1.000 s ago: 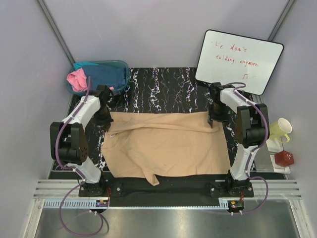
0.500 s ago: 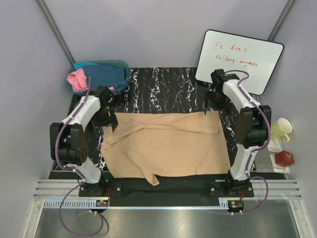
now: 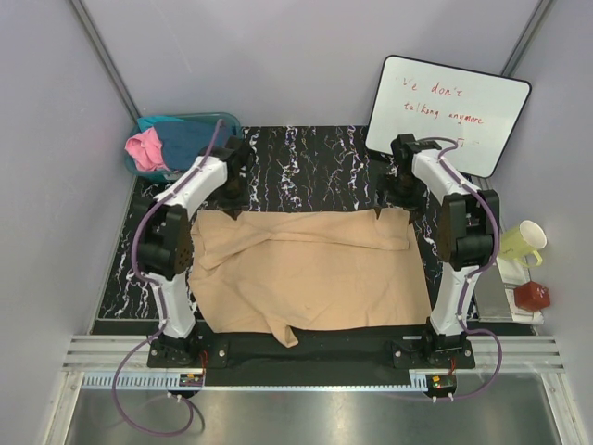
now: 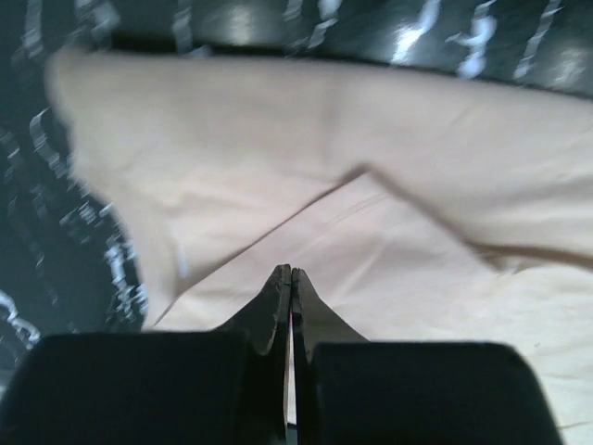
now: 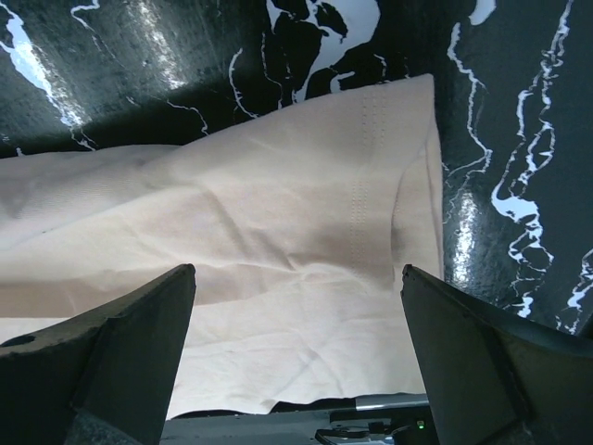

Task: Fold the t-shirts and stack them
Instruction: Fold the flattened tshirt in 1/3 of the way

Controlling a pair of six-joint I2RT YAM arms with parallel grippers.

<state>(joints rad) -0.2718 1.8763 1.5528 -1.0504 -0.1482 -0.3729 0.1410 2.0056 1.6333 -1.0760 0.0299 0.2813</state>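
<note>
Top external view: the tan t-shirt [image 3: 315,269] lies spread on the black marbled surface [image 3: 306,153], its long axis running left to right, and its body lies on the side of both sets of jaws that faces the arm bases. The left arm [image 3: 199,185] reaches to the shirt's far edge near its left corner, and the right arm [image 3: 435,181] stands at the far right corner, so each arm is nearer its own corner. A pink t-shirt [image 3: 144,148] and a teal t-shirt [image 3: 190,139] sit in the plastic tub [image 3: 230,120] at the far left, well apart from the tan one. Compared with the earlier frames, the left arm has swung from the shirt's left side to the far edge, and the right arm has lifted off the right corner, its jaws having spread. Left wrist view: the jaws are pressed together just above the tan t-shirt [image 4: 389,148], and no fold of cloth is visibly caught between them. Right wrist view: the jaws stand spread wide and hold nothing, with the tan t-shirt [image 5: 278,204] lying flat between and beyond them and its corner toward the upper right. Judged from this layout, a fold that brings the far edge toward the bases would need the left jaws reopened first.
</note>
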